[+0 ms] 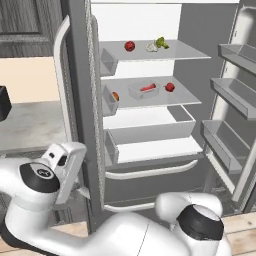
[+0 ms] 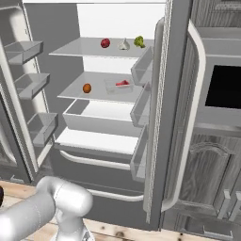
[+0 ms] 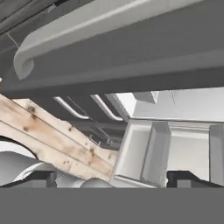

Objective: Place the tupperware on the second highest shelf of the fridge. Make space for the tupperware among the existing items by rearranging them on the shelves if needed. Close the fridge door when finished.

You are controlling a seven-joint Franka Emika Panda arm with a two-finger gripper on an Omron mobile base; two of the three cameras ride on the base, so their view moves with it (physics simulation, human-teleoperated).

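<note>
On second highest shelf (image 1: 150, 102): tupperware (image 1: 144, 90) with pinkish-red food.

Wood plank floor (image 3: 57, 140), dark wood-grain cabinets (image 2: 207, 179), black toaster (image 1: 3, 102) on counter (image 1: 30, 125)

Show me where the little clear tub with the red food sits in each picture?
Left base view: tupperware mid-shelf, between an orange piece and a red fruit.
Right base view: tupperware right of the orange piece.
Hand view: not in it.
Shared landmark: the orange piece.
</note>
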